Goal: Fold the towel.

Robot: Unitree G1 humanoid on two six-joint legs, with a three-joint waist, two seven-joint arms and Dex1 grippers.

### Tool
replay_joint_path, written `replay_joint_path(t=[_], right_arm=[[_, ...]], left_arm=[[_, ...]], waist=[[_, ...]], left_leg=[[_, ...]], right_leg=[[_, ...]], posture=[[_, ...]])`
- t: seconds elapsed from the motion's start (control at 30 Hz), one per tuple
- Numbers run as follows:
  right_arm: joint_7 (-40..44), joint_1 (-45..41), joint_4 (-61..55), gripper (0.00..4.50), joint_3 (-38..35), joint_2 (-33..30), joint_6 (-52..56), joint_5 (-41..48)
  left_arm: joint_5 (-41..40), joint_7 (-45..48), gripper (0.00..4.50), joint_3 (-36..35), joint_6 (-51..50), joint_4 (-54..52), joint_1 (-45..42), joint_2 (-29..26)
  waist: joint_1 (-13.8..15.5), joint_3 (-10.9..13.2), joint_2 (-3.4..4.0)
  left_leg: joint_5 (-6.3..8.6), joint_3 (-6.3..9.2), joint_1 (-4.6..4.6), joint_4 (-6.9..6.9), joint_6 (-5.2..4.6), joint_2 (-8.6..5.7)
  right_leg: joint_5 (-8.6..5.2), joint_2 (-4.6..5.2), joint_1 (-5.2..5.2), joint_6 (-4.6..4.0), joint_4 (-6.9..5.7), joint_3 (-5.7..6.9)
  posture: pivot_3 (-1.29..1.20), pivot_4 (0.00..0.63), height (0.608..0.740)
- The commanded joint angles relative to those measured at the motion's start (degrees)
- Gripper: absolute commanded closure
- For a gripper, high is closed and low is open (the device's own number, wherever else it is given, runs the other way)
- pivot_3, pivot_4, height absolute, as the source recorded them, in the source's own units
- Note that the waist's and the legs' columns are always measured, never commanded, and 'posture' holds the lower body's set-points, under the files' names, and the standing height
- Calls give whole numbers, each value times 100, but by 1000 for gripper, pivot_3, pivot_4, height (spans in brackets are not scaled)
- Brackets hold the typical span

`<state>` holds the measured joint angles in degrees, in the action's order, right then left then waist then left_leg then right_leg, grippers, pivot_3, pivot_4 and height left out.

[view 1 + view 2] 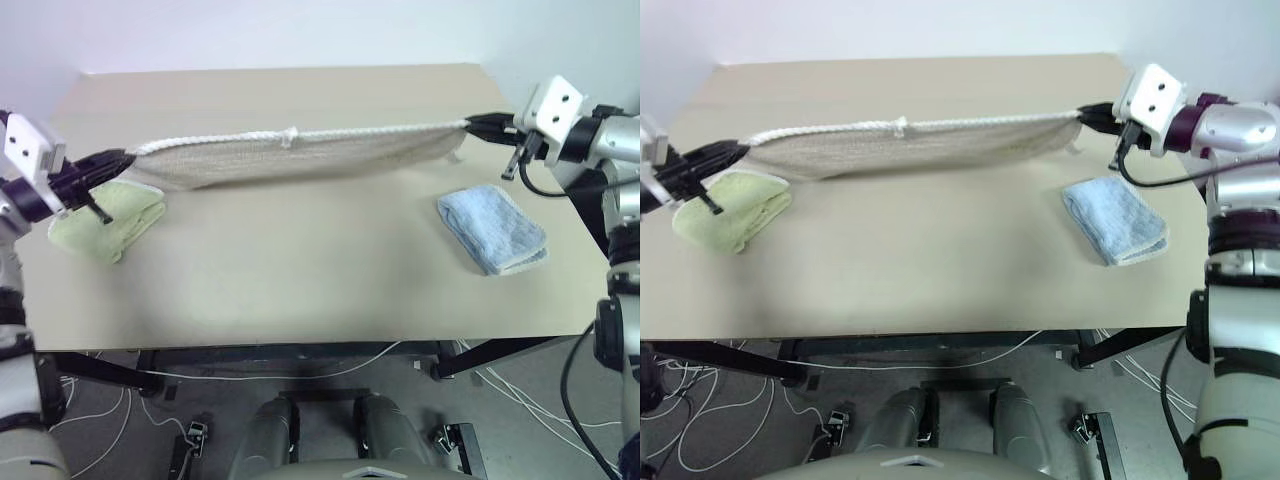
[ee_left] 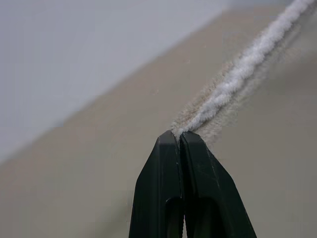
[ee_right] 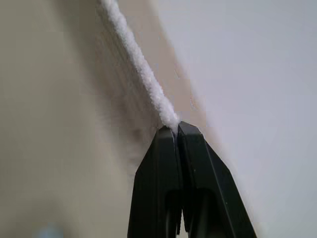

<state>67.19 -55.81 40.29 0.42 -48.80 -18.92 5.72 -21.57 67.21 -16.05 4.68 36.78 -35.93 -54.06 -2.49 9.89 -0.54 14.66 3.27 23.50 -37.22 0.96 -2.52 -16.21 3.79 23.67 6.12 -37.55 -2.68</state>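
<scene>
Count: 3 towels – 1 beige (image 1: 290, 155), 1 green (image 1: 105, 220), 1 blue (image 1: 493, 228); 1 table (image 1: 300, 290); 2 grippers (image 1: 118, 160) (image 1: 478, 124).

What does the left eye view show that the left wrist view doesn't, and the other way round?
Left eye view alone: the whole towel stretched between the left end effector and the right end effector, hanging over the table, with a light-green folded towel below its left end and a light-blue folded towel toward the right.

Left wrist view alone: up close, the two black fingers pressed together on the white corded edging.

Both: the left end effector shut on the towel's corner, above the table.
</scene>
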Motion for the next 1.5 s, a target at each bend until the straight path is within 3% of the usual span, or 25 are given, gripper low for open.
replay_joint_path(t=[0.03, 0.1, 0.2, 0.27, 0.4, 0.53, 0.87, 1.23, 1.5], right_arm=[[795, 2371, -2616, 4469, -610, -735, 1643, 1303], [827, 3248, -3517, 4469, -848, -962, 2250, 1648], [904, 4216, -4373, 4469, -1223, -1213, 2903, 2001], [928, 4661, -4784, 4469, -1444, -1317, 3281, 2226], [937, 5195, -5351, 4469, -1721, -1398, 3762, 2501], [992, 5295, -5519, 4469, -1781, -1450, 3929, 2573], [648, 3800, -4466, 4469, -773, -1069, 3460, 1750], [404, 1646, -1662, 4469, 355, -42, 2140, 386], [330, 893, -103, 4469, 562, 416, 1227, -143]], left_arm=[[-428, 757, 4500, -559, -1040, -1815, 2314, -601], [-585, 784, 4500, -785, -1368, -2421, 3040, -668], [-710, 769, 4500, -1046, -1863, -2948, 3750, -720], [-714, 884, 4500, -1213, -2029, -3242, 4199, -742], [-783, 970, 4500, -1453, -2324, -3566, 4677, -758], [-720, 994, 4500, -1522, -2388, -3660, 4786, -765], [0, -22, 4500, -656, -1799, -2818, 3221, -406], [1181, -666, 4500, 702, -586, -670, 1038, 186], [1761, -1004, 4500, 1175, 263, 690, 129, 489]], waist=[[2, -15, 17], [13, -7, 21], [55, -1, 27], [71, 1, 24], [139, 0, 23], [180, 0, 23], [174, 0, 21], [167, 0, 20], [162, 0, 19]], left_leg=[[16, 7, -4, 17, -17, 16], [33, 1, 4, 15, -19, 15], [25, -8, 89, -33, -8, 12], [25, -7, 54, -42, -8, 13], [29, -7, -112, 20, -8, 20], [30, -9, -96, 23, -9, 19], [31, -13, -92, 24, -8, 16], [25, -19, -12, -4, -4, 7], [24, -20, -7, -5, -4, 7]], right_leg=[[0, 2, -3, 0, 13, -1], [-1, 6, 10, -2, 2, -1], [0, 12, 82, -1, 7, -4], [3, 12, 45, -5, 1, -4], [-17, 23, -123, -37, 63, 1], [-15, 29, -103, -32, 62, 2], [-10, 31, -94, -24, 61, 1], [-5, 18, -5, -16, 25, 7], [-3, 0, -1, -13, 24, 7]], posture=[[0, 150, 740], [0, 150, 740], [0, 150, 740], [0, 150, 740], [0, 150, 740], [0, 150, 740], [0, 150, 740], [0, 150, 740], [0, 150, 740]])
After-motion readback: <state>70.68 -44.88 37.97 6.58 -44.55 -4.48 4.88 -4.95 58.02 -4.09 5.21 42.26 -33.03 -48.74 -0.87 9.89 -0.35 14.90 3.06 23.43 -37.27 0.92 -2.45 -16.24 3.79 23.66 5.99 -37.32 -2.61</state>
